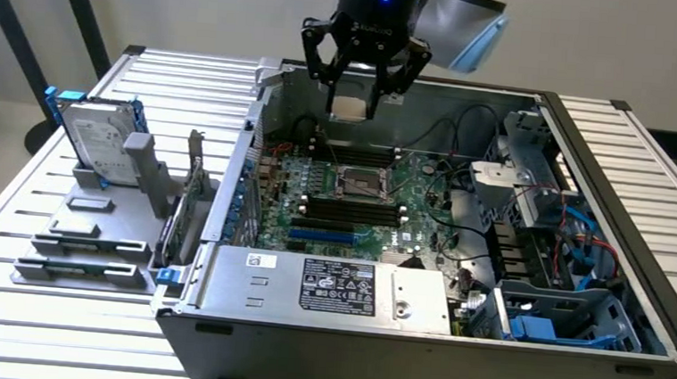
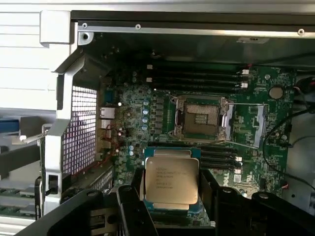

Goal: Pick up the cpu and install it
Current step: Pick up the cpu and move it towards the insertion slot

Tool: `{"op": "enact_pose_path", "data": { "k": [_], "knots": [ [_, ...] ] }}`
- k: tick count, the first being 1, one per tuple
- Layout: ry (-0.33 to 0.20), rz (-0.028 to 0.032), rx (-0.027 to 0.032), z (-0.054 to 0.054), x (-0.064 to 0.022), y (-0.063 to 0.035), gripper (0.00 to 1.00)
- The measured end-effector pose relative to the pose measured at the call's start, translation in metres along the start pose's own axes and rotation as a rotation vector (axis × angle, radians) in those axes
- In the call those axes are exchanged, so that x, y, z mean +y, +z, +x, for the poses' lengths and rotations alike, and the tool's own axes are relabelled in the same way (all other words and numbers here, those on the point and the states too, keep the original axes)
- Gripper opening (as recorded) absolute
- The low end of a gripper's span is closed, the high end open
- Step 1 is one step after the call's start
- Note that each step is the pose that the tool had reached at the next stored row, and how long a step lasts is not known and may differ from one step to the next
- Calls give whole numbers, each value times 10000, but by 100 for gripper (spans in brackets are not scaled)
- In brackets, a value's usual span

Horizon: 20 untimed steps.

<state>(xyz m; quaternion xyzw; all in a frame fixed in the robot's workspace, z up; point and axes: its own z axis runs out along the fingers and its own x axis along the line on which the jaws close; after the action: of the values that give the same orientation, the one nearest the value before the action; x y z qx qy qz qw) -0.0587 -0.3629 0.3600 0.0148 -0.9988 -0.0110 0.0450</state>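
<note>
You've got the cpu (image 2: 171, 179) pinched by two opposite edges in your jaws, metal top facing the wrist camera. It hangs above the far side of the open computer case (image 1: 234, 155) in the middle of the counter (image 1: 44, 312). Under it, the open socket (image 2: 199, 118) sits apart between rows of memory slots (image 2: 197, 76). The power supply (image 1: 332, 287) fills the case's near side. A hard drive (image 1: 95, 141) stands by the counter's edge on the exterior view's left.
</note>
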Motion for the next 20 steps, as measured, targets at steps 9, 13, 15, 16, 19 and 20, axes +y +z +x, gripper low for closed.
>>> {"op": "enact_pose_path", "data": {
  "k": [9, 13, 15, 16, 19, 20],
  "knots": [
    [0, 0, 1, -232, 168, 146, 55],
    [7, 0, 1, -308, 221, 214, 55],
    [24, -4, 0, -319, 233, 251, 55],
    [33, -3, 0, -321, 233, 269, 55],
    [44, -4, 1, -327, 232, 322, 55],
    [47, -4, 0, -330, 231, 340, 55]
  ]
}}
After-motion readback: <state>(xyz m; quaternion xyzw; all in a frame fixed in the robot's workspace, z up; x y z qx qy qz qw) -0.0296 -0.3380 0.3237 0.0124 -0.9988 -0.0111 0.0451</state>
